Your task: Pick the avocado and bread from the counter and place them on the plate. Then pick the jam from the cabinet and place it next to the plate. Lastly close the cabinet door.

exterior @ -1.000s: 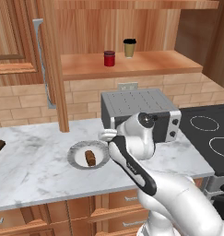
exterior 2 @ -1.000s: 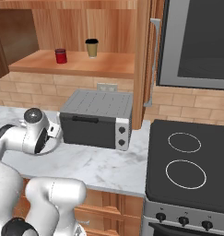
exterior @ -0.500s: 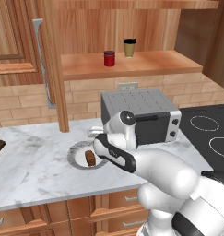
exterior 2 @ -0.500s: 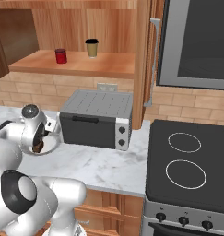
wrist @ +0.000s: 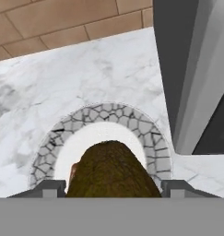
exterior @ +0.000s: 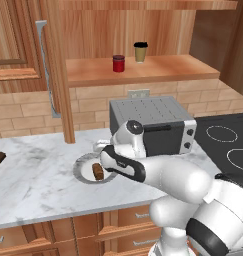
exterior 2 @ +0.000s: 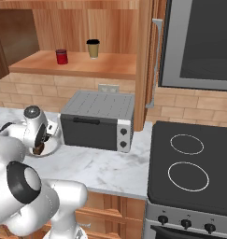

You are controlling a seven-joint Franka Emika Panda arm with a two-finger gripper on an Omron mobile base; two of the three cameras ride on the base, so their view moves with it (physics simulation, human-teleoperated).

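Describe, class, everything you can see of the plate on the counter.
The plate is round and shallow, with a wide grey rim patterned like cracked mosaic and a plain white centre. It lies flat on the white marble counter, just left of the toaster oven. The brown bread rests on it. The gripper holds an olive-green avocado above its centre.

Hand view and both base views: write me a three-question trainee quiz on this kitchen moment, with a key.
1. True or false: the bread already lies on the plate.
2. Where does the jam stand? A on the plate; B on the cabinet shelf beside the paper cup; C between the jaws.
3. Fill in: in the hand view, the ___ sits between the jaws, above the plate.
Key: 1 true; 2 B; 3 avocado.
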